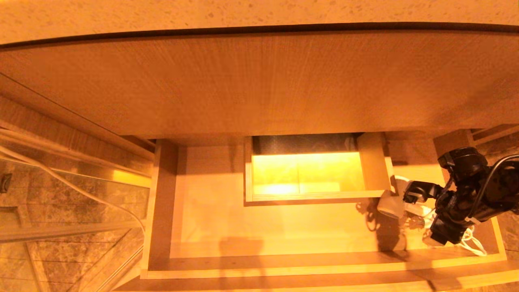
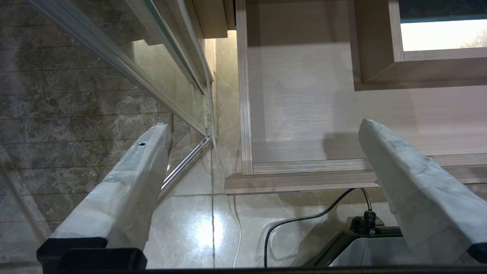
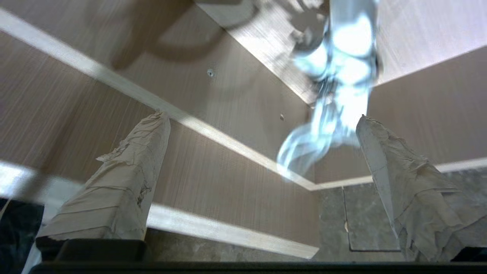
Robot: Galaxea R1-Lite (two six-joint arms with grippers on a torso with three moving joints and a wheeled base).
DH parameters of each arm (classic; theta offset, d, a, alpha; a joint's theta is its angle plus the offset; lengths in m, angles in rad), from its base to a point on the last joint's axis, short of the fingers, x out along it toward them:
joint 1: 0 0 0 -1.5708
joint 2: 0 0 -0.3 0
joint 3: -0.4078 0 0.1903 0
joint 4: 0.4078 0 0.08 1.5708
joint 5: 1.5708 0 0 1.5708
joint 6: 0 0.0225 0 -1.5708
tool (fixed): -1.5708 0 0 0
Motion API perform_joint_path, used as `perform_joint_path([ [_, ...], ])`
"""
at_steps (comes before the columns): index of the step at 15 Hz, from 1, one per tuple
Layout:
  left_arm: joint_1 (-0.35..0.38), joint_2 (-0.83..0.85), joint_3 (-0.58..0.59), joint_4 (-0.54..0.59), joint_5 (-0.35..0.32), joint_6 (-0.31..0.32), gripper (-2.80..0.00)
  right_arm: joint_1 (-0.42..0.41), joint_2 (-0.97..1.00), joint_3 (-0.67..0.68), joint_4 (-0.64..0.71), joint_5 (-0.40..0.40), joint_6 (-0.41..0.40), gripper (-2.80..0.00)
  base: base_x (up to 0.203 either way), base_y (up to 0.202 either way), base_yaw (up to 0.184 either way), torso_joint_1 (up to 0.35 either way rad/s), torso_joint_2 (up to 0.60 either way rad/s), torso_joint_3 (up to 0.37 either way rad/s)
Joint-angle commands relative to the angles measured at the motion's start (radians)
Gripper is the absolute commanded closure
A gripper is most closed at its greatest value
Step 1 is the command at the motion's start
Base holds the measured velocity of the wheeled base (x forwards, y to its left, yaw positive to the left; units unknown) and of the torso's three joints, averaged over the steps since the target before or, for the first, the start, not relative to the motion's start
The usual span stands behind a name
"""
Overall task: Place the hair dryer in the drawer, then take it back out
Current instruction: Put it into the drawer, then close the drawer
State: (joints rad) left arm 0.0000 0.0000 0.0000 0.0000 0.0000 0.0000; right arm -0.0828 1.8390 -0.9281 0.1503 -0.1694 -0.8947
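The drawer [image 1: 284, 268] stands pulled out below me, with its boxed cut-out [image 1: 308, 172] at mid-back. The white hair dryer [image 1: 390, 202] lies on the drawer floor at the right, beside the cut-out, its cord [image 1: 474, 243] trailing toward the right front corner. My right gripper [image 1: 417, 192] hangs open over the dryer's handle. In the right wrist view the dryer [image 3: 352, 42] and cord [image 3: 312, 142] are a bright blur beyond the gripper [image 3: 262, 115], nothing between its fingers. My left gripper [image 2: 265, 123] is open over the drawer's [image 2: 304, 114] left front corner, outside the head view.
A tall wood-grain panel [image 1: 259, 81] rises behind the drawer under a speckled counter. A glass partition [image 1: 61, 194] with a white cable [image 1: 81, 190] stands on the left. The left wrist view shows tiled floor [image 2: 198, 228] and my base [image 2: 380, 247].
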Motion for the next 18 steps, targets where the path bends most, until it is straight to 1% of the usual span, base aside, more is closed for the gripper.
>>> perform_joint_path([
  [1, 0.000, 0.000, 0.000, 0.000, 0.000, 0.000, -2.80, -0.001, -0.057, 0.008, 0.005, 0.000, -0.006, -2.80, 0.000, 0.000, 0.000, 0.000, 0.00, 0.000],
  [2, 0.000, 0.000, 0.000, 0.000, 0.000, 0.000, -2.80, -0.003, -0.102, 0.020, 0.011, 0.004, -0.009, -2.80, 0.000, 0.000, 0.000, 0.000, 0.00, 0.000],
  [3, 0.000, 0.000, 0.000, 0.000, 0.000, 0.000, -2.80, -0.007, -0.152, 0.031, 0.026, 0.007, -0.014, 0.00, 0.000, 0.000, 0.000, 0.000, 0.00, 0.000],
  [6, 0.000, 0.000, 0.000, 0.000, 0.000, 0.000, -2.80, -0.017, -0.304, 0.051, 0.110, -0.008, -0.022, 0.00, 0.000, 0.000, 0.000, 0.000, 0.00, 0.000],
  [8, 0.000, 0.000, 0.000, 0.000, 0.000, 0.000, -2.80, -0.049, -0.410, 0.059, 0.176, -0.032, -0.027, 0.00, 0.000, 0.000, 0.000, 0.000, 0.00, 0.000],
  [9, 0.000, 0.000, 0.000, 0.000, 0.000, 0.000, -2.80, -0.078, -0.460, 0.065, 0.221, -0.061, -0.028, 0.00, 0.000, 0.000, 0.000, 0.000, 0.00, 0.000],
  [10, 0.000, 0.000, 0.000, 0.000, 0.000, 0.000, -2.80, -0.115, -0.498, 0.070, 0.274, -0.109, -0.030, 0.00, 0.000, 0.000, 0.000, 0.000, 0.00, 0.000],
  [12, 0.000, 0.000, 0.000, 0.000, 0.000, 0.000, -2.80, -0.224, -0.566, 0.079, 0.401, -0.227, -0.022, 0.00, 0.000, 0.000, 0.000, 0.000, 0.00, 0.000],
  [13, 0.000, 0.000, 0.000, 0.000, 0.000, 0.000, -2.80, -0.280, -0.586, 0.083, 0.438, -0.258, -0.019, 0.00, 0.000, 0.000, 0.000, 0.000, 0.00, 0.000],
  [16, 0.000, 0.000, 0.000, 0.000, 0.000, 0.000, -2.80, -0.441, -0.608, 0.128, 0.485, -0.297, -0.009, 0.00, 0.000, 0.000, 0.000, 0.000, 0.00, 0.000],
  [17, 0.000, 0.000, 0.000, 0.000, 0.000, 0.000, -2.80, -0.465, -0.602, 0.150, 0.482, -0.303, 0.033, 0.00, 0.000, 0.000, 0.000, 0.000, 0.00, 0.000],
  [18, 0.000, 0.000, 0.000, 0.000, 0.000, 0.000, -2.80, -0.474, -0.586, 0.167, 0.474, -0.304, 0.092, 0.00, 0.000, 0.000, 0.000, 0.000, 0.00, 0.000],
])
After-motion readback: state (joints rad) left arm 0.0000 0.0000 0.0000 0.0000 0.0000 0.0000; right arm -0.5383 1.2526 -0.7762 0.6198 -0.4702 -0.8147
